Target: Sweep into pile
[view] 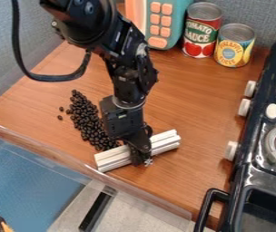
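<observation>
White ribbed bar (111,158) clamped in gripper (143,152), fingers parted only by its thickness. Black beans (87,118) in elongated heap just beside, on wooden counter (195,108).

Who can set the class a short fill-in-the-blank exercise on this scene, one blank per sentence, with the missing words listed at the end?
The gripper holds a bar whose colour is ____.
The colour of the loose beans is ____.
Beside the toy, the number of cans is ____.
Along the edge of the stove that faces the beans, the number of white knobs is ____.

Missing words: white; black; two; three.
</observation>
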`<state>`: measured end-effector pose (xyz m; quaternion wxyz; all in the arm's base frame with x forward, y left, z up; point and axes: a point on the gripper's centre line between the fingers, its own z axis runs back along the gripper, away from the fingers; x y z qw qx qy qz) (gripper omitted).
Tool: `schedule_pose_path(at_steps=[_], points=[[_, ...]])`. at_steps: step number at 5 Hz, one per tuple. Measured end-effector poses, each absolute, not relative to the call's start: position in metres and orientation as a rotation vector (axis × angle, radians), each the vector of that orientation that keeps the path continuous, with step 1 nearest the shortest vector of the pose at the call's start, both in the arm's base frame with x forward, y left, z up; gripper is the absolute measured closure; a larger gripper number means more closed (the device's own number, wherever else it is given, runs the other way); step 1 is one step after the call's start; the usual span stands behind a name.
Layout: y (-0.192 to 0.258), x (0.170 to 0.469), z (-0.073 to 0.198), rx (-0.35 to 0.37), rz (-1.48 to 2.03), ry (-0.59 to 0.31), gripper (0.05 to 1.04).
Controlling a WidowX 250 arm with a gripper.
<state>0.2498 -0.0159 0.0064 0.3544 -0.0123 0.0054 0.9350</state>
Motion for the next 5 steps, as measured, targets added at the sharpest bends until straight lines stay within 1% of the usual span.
schedule_pose_path(at_steps=[5], points=[[0.004, 0.263, 0.005, -0.018, 2.435, 0.008, 0.688]])
